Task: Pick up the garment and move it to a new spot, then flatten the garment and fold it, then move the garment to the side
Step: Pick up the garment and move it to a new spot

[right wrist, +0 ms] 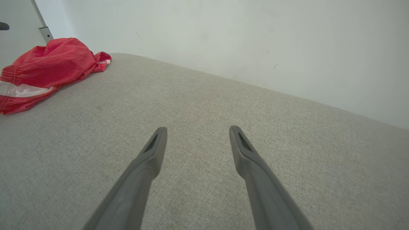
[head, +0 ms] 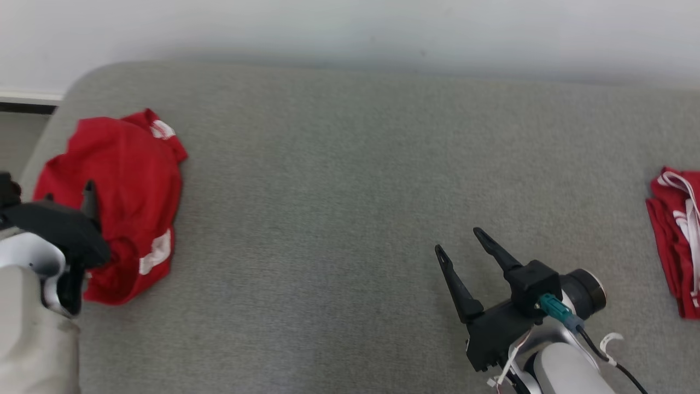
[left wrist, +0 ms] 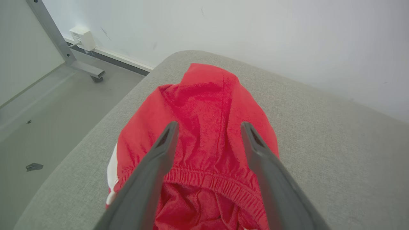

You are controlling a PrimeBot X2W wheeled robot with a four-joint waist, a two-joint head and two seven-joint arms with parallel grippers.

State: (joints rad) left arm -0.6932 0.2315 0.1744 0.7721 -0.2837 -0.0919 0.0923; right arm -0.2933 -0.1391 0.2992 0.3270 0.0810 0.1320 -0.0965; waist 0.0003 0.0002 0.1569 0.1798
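Two red garments lay on the grey cushion [head: 350,164] before me: the crumpled shorts [head: 126,202] near its left corner, and a second red piece [head: 675,241], neater looking, at the far right edge of the head view. I judged the crumpled shorts to be the garment I had to move.

My left gripper [left wrist: 209,127] hung just over the heap, its two fingers spread wide with nothing pinched. The elastic waistband [left wrist: 211,182] lay below and between them in the wrist view. Whether the tips touched the cloth I could not tell. My right gripper [head: 459,239] was well apart from the heap, over bare cushion, jaws likewise spread and empty.

Several things could have gone wrong from there, as I judged it. Closing on a single loose fold would have lifted one layer and let the rest trail, so the shorts might have dragged or slid out partway. The heap also sat near the rounded corner, with the floor [left wrist: 38,127] just beyond, so a clumsy nudge outward could have tipped it over the edge. Going down too deep risked snagging the upholstery along with the cloth. Carrying the shorts too far right might have landed them against the second red piece and muddled the two.
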